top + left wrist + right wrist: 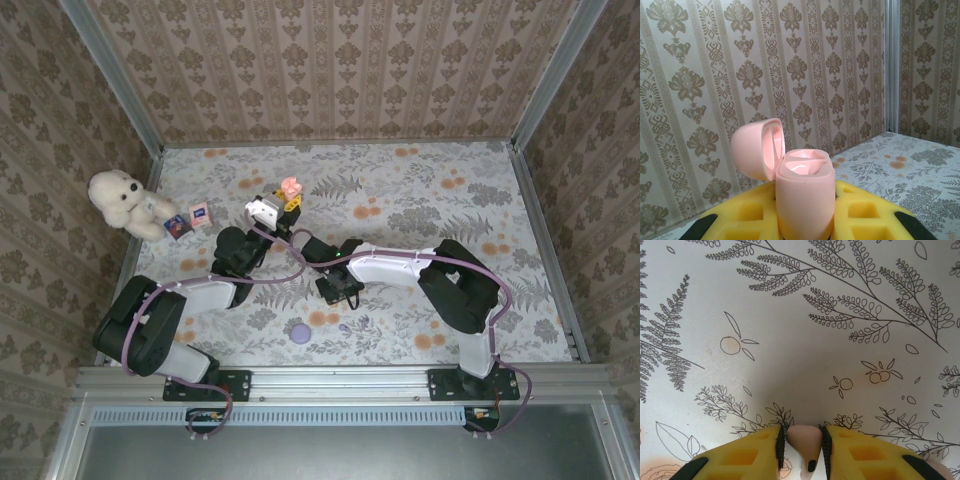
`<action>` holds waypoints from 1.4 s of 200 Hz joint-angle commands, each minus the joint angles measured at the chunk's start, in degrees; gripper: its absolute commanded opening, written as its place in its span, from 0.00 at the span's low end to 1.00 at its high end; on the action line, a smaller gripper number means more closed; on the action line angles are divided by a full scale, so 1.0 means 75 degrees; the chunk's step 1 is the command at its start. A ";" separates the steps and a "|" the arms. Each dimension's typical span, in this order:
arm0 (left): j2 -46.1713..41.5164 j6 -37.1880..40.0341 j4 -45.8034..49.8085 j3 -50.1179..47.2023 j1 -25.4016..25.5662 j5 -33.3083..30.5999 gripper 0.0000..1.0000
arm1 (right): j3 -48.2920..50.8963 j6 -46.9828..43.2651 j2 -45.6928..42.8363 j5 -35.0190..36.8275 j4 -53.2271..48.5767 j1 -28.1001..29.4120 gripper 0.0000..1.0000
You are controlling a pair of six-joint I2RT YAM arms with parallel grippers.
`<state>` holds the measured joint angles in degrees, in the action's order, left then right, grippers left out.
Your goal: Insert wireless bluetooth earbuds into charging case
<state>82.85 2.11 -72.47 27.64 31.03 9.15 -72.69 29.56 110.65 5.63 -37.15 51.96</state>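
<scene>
Your right jaws pinch the light, likely slick earbud (802,438); left jaws clamp the case (805,200) low.

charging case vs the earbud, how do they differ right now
The charging case barely parts the left hand; the right hand is open wider around the earbud. The case stands upright with its lid open; the earbud is solid with a dark spot. Both are pale pink.

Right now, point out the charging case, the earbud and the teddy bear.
charging case (805,202): left wrist view, front of body
earbud (803,438): right wrist view, rounded head
teddy bear (113,189): top external view, head
</scene>
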 commanded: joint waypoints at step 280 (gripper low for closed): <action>-0.0096 -0.0406 -0.0206 0.0697 0.0183 0.2205 0.00 | -0.0146 -0.0939 -0.4519 0.1098 0.0808 -0.1446 0.17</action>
<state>82.83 -0.01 -72.42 30.35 31.31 21.41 -70.02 26.11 80.93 13.34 -33.08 42.54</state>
